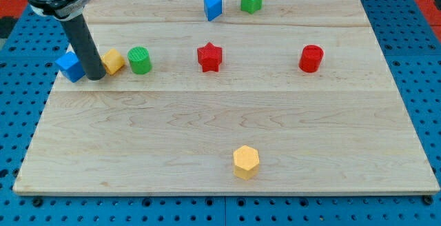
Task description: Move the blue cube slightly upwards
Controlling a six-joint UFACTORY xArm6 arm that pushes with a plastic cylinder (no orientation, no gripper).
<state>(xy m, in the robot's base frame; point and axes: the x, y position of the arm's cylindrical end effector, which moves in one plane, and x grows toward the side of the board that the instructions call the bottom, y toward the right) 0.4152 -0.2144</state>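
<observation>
The blue cube (69,66) sits near the wooden board's left edge. My tip (96,78) rests on the board right next to the cube's right side, between it and a yellow block (113,61). The dark rod rises from the tip toward the view's top left and hides part of the yellow block. I cannot tell whether the tip touches the cube.
A green cylinder (140,60) stands right of the yellow block. A red star (209,56) and a red cylinder (311,58) lie further right. A blue wedge-like block (213,7) and a green star (251,0) sit near the top edge. A yellow hexagon (246,161) lies at the bottom.
</observation>
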